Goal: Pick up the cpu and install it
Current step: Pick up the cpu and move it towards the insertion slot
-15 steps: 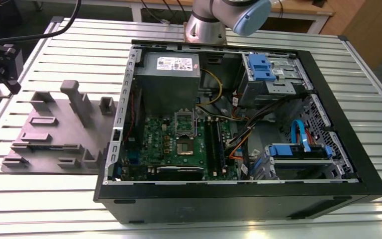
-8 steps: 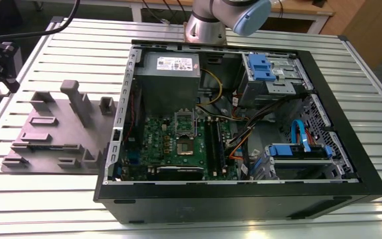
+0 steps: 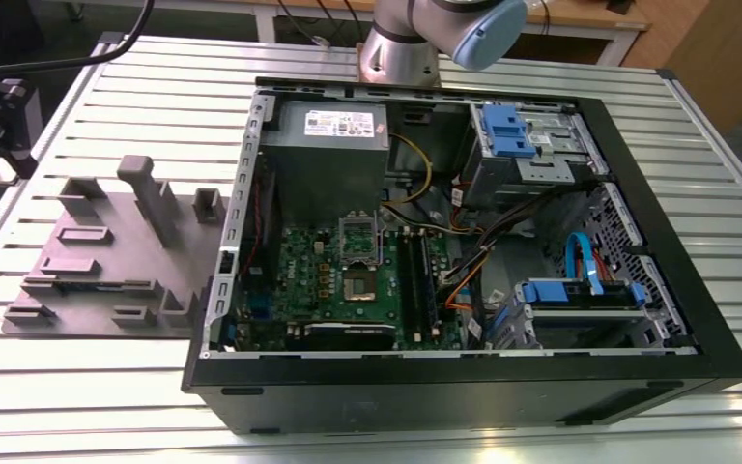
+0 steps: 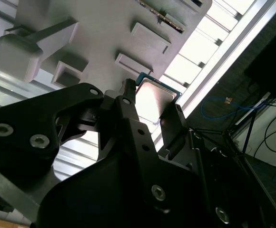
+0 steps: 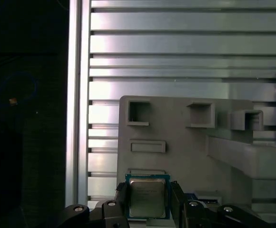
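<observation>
Gripper clamped on cpu edges, cpu mid-grip, nr grey fixture.

case on table | tray beside case, exterior view's left | cpu between jaws, over tray edge

We see a silver-grey arm with a pale blue joint cap, and a matte black gripper studded with silver screws.

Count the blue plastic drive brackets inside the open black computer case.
2. One blue plastic drive bracket sits on the metal drive cage near the arm's base; the other sits on the lower cage at the exterior view's right. Others may be hidden.
</observation>
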`<action>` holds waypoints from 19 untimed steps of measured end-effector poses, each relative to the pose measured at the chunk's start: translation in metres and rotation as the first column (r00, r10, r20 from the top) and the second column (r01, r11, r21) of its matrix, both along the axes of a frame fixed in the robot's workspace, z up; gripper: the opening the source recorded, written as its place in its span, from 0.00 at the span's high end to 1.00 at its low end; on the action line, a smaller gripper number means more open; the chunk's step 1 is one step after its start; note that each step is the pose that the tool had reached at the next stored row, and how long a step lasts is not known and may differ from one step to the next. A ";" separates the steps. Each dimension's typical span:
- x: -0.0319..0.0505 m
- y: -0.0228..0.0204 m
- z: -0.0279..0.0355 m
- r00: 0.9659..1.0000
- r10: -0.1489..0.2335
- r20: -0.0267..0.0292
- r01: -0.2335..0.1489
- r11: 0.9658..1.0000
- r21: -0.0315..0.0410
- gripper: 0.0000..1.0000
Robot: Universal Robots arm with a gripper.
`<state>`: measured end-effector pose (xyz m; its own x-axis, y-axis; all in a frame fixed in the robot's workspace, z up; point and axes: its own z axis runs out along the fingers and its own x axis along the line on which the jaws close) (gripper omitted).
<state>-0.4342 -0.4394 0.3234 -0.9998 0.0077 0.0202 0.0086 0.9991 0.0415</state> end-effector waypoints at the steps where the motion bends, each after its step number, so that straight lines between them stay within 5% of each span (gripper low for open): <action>1: 0.0000 0.0000 0.0004 1.000 0.000 0.000 0.000 1.000 0.000 0.55; 19: 0.0000 0.0000 0.0095 1.000 0.000 0.000 0.000 1.000 0.000 0.55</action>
<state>-0.4342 -0.4394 0.3329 -0.9998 0.0078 0.0201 0.0086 0.9991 0.0416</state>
